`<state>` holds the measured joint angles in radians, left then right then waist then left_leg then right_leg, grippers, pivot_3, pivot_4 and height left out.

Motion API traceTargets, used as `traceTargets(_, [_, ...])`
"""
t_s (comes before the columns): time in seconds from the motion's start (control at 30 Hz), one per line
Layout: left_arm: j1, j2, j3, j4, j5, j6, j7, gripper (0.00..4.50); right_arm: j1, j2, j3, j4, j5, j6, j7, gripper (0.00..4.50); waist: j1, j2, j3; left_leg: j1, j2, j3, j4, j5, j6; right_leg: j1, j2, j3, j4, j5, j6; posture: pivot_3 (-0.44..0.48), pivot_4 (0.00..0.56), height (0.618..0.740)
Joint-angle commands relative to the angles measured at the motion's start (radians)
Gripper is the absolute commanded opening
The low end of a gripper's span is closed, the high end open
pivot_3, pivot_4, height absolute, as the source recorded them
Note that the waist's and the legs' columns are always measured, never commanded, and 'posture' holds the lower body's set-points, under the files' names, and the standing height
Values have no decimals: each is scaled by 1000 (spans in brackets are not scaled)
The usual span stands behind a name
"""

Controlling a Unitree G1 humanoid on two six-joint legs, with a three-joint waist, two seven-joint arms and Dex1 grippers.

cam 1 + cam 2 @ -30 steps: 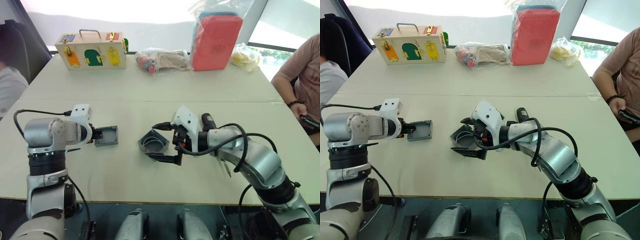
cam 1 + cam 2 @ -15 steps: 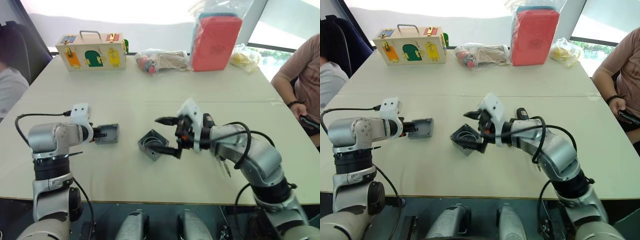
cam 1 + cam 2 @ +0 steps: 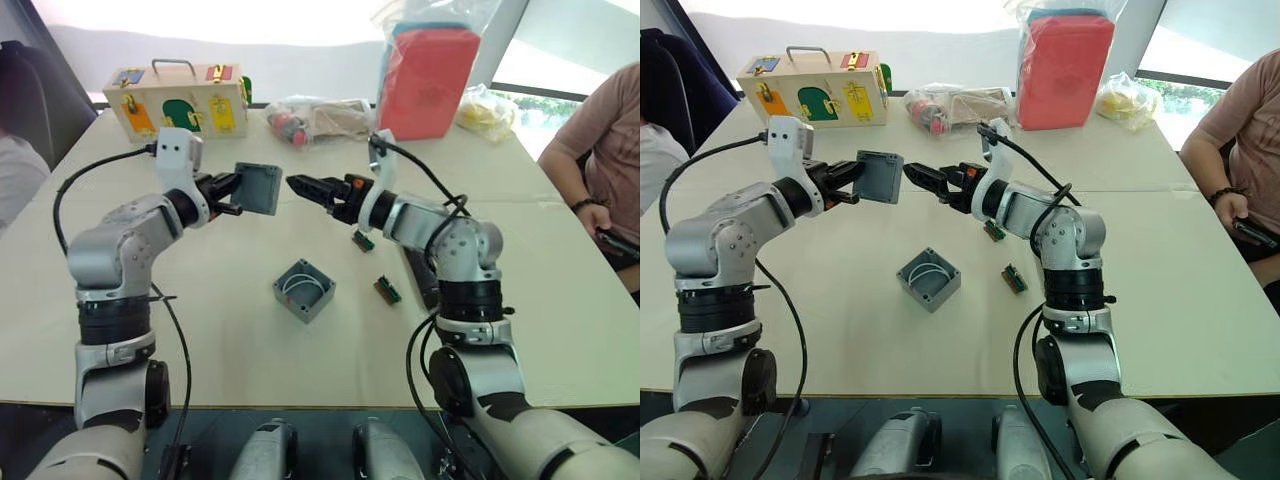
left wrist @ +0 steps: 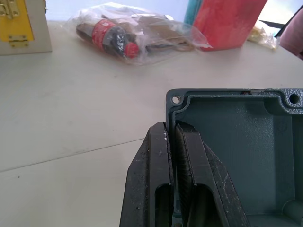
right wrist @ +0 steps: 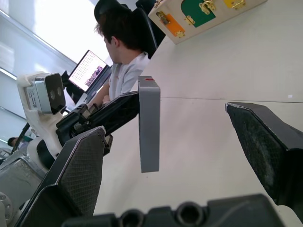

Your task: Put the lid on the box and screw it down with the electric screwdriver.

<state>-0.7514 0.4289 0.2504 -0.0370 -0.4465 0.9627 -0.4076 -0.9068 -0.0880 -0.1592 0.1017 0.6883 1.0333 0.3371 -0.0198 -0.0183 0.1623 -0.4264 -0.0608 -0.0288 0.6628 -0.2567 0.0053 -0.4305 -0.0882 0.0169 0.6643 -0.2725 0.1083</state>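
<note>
Flat square grey plastic lid (image 3: 258, 188) held upright above the table, rim pinched in the left gripper (image 3: 233, 190). Right gripper (image 3: 303, 186) faces it, just beside, fingers spread, empty. Deeper grey plastic box (image 3: 303, 290) sits open on the beige table (image 3: 220, 330) below, between both arms.

Since the earlier frames the left gripper (image 3: 238, 189) has raised the lid (image 3: 258, 188) off the surface, holding it on edge in mid-air, while the right gripper (image 3: 300, 186) has left the box (image 3: 303, 290) and risen with jaws apart, facing the lid from its 3 o'clock side.
</note>
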Motion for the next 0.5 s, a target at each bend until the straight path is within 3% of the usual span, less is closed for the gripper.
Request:
traceTargets(0.03, [-19,-4,6,-60,-31,-24,-4,59,-11,8,21,-21,1,-16,14,4500,0,0,0,0,0,0,0,0,0,0,0,0,0,0,0,0,150,738])
traceTargets(0.37, [-6,-28,-2,-80,-61,-31,-8,59,13,6,53,-60,9,1,37,4500,1,0,0,0,0,0,0,0,0,0,1,0,0,0,0,0,150,738])
traceTargets(0.5, [-2,-41,-5,-86,-70,-31,-2,0,18,12,46,-49,5,-8,30,3455,1,0,0,0,0,0,0,0,0,0,0,0,0,0,0,0,150,738])
